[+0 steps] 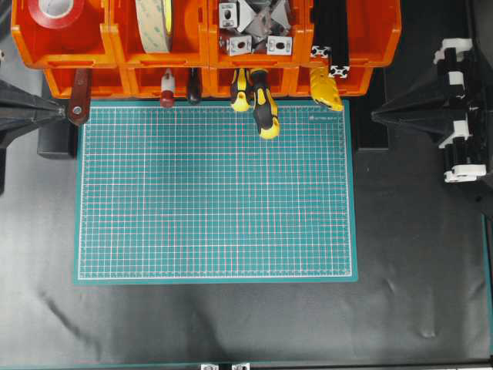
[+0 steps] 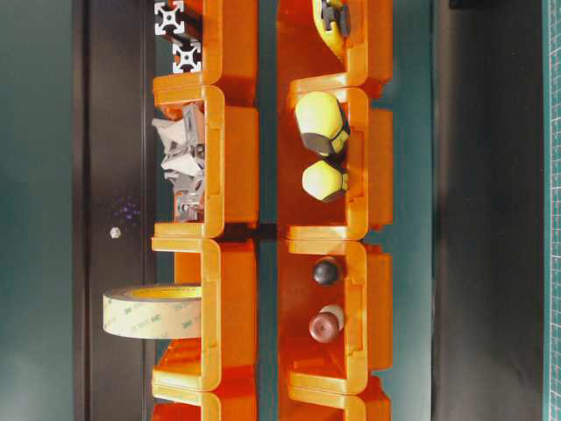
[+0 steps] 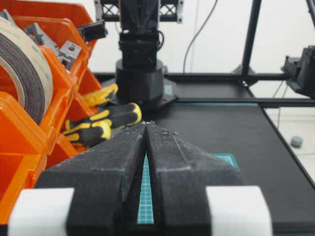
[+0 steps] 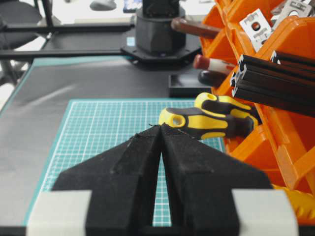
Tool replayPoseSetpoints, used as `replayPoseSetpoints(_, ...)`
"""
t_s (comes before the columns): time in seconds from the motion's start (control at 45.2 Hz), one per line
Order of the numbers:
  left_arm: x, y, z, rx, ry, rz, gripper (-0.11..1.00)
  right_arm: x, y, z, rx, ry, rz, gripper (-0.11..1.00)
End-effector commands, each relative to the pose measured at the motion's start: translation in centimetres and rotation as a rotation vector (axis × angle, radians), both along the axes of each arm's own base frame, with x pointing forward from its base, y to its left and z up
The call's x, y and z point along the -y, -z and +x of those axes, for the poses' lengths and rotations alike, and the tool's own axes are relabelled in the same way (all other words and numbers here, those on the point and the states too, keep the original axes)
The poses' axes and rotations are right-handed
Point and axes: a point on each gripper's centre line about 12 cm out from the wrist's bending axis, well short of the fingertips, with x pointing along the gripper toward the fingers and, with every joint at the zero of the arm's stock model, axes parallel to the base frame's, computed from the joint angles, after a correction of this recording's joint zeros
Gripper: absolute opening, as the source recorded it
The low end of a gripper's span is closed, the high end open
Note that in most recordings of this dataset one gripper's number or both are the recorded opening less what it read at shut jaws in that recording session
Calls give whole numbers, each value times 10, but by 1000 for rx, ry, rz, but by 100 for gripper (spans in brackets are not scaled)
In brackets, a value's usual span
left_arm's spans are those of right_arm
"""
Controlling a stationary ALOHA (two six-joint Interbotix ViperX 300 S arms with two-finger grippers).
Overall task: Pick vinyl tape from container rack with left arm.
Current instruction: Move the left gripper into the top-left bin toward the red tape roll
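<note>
Container rack (image 1: 204, 58): bright orange, two tiers of open-front bins, set along the far edge of the desk (image 1: 231, 324), just beyond a green cutting mat (image 1: 216, 189).

Upper tier, left to right in the overhead view:
- Vinyl tape (image 1: 55, 11), red with a whitish core, is held in the leftmost bin, partly cut off by the frame edge.
- A larger cream-beige tape roll (image 1: 154, 25) is stood on edge in the next bin.
- Grey metal brackets (image 1: 254, 27) are heaped in the third bin.
- Black slotted profiles (image 1: 331, 46) are laid in the rightmost bin.

Lower tier:
- A brown-handled tool (image 1: 79, 96) is lodged at the left.
- A red-capped handle (image 1: 167, 89) and a black handle (image 1: 193, 86) are seen side by side.
- Two yellow-and-black handles (image 1: 260, 99) are projected over the mat.
- A yellow item (image 1: 326, 89) is seen at the right.

Left end effector (image 3: 146, 129): fingers pressed together, nothing held, well apart from the red roll. Right end effector (image 4: 160, 130): likewise narrowed to a slit, nothing held.
</note>
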Motion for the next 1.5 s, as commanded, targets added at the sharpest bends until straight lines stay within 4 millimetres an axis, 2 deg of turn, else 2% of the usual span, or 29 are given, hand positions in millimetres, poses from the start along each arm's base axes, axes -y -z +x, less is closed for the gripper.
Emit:
replayPoseSetpoints(0.0, 0, -18, 4, 32, 2, 48, 5, -1, -16, 3, 52, -3, 15, 2)
replayPoseSetpoints(0.066, -3, -29, 5, 35, -14, 46, 9, -1, -19, 2, 78, -3, 16, 5)
replayPoseSetpoints(0.155, -6, -43, 8, 9, -28, 37, 0, -1, -23, 2, 110, -3, 16, 0)
replayPoseSetpoints(0.398, -19, -91, 15, -86, -90, -30, 0, -1, -31, 3, 182, -6, 16, 0)
replayPoseSetpoints(0.664, -34, -146, 26, -450, -178, -68, 0, -1, -29, 3, 164, -6, 21, 0)
replayPoseSetpoints(0.774, -39, -158, 30, -600, -203, -62, 0, -1, -26, 3, 144, -5, 39, 0)
replayPoseSetpoints(0.907, -45, -161, 36, -776, -221, -44, 0, -1, -21, 3, 104, -2, 71, 0)
replayPoseSetpoints(1.084, -51, -149, 46, -990, -189, 59, 0, -1, -19, 3, 79, 1, 98, 0)
replayPoseSetpoints(1.305, -63, -141, 64, -1170, -167, 112, 1, -1, -17, 2, 65, 2, 101, 0)
replayPoseSetpoints(1.416, -69, -142, 71, -1201, -176, 102, 10, -1, -19, 1, 72, 2, 101, 0)
replayPoseSetpoints(1.482, -71, -143, 75, -1212, -176, 103, 23, -1, -20, 0, 79, 1, 101, 0)
